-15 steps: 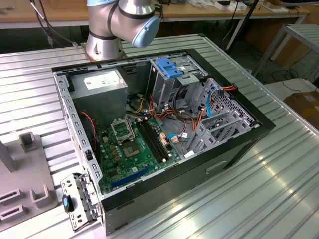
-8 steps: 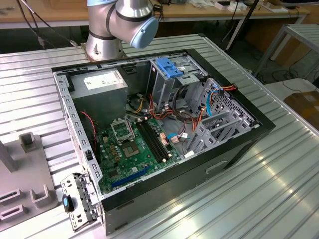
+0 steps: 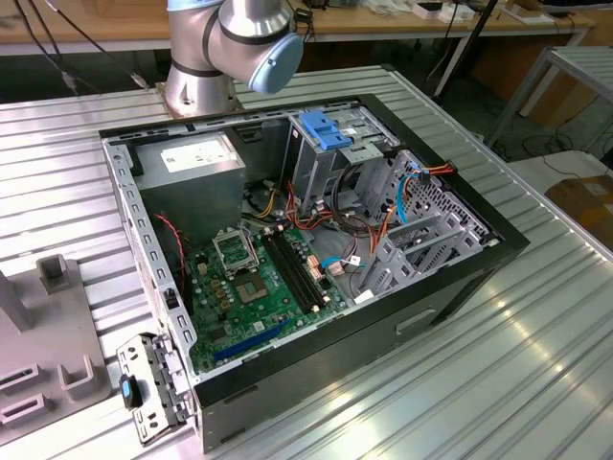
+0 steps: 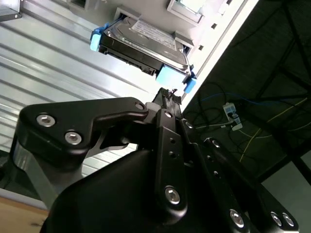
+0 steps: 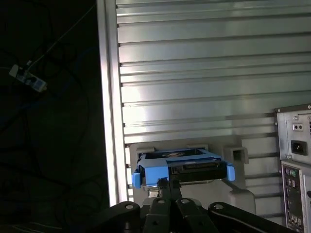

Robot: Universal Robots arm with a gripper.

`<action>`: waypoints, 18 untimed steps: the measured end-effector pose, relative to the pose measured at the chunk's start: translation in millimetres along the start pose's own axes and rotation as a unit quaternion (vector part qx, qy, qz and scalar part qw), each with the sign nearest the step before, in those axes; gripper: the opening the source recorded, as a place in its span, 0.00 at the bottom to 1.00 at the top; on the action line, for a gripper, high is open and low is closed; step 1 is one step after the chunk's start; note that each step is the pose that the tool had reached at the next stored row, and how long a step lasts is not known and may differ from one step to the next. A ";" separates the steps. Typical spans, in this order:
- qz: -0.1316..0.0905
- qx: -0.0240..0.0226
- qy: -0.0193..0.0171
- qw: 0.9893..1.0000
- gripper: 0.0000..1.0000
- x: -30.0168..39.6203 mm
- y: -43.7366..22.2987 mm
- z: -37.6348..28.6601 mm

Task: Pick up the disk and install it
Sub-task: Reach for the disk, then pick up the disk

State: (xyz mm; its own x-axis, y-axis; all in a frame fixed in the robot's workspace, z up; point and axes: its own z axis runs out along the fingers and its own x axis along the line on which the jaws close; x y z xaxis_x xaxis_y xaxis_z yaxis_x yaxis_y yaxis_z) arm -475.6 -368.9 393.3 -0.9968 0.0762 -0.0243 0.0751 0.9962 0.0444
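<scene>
Disk (image 4: 146,41) (image 5: 197,170): flat rectangular silver-grey metal hard drive, white printed label on one face, light-blue plastic rails along the sides and across the end.
Disk place: standing on its long edge in a pale grey moulded holder (image 5: 238,154), not lifted; close to the tabletop's edge and near the rear panel of the computer case.
Claw (image 4: 168,94) (image 5: 168,182): black two-finger metal claw, seen in both wrist views with its tip just short of the disk's blue end rail; contact with the rail impossible to judge.
Claw state: narrow, fingertips drawn together, nothing between them.
Tabletop (image 3: 498,383) (image 5: 194,73): ribbed silver aluminium tabletop, carrying holder, disk and case.
Computer case (image 3: 316,374) (image 5: 293,145): black and grey tower case lying on its side, side cover off, interior facing up; rear panel with power socket and ports visible in the first wrist view.
Inside the case: green motherboard (image 3: 259,287) on the floor of the case; grey power supply box with a white label (image 3: 192,158) at the far corner towards the exterior view's left; metal drive cage topped by a blue plastic latch (image 3: 330,129) along the far wall; red, orange and blue cables between cage and board.
Fixture: grey moulded fixture with upright posts and slots (image 3: 67,374), on the tabletop at the exterior view's left, apart from the case.
Arm: silver robot arm with pale blue joint caps (image 3: 230,43), base on the tabletop beyond the far side of the case.
Beyond the edge: dark floor with loose cables and a white power strip (image 5: 26,77) (image 4: 231,114).
</scene>
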 end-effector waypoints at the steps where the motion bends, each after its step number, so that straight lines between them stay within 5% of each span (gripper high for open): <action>1: 0.000 0.000 0.000 1.000 0.11 0.0 0.0 0.0; 10: -0.005 0.000 0.000 1.000 0.11 0.2 0.0 0.0; 11: -0.023 -0.001 0.001 1.000 0.11 0.3 0.0 0.0; 13: -0.064 -0.002 0.003 0.998 0.11 0.2 0.0 0.0; 18: -0.135 -0.003 0.006 0.991 0.11 0.2 0.0 0.0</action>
State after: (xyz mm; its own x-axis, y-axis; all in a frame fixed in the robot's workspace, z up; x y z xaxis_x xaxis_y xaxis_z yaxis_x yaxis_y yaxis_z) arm -475.8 -368.9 393.3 -0.9806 -0.1943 -0.0243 -0.1952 0.9798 0.0443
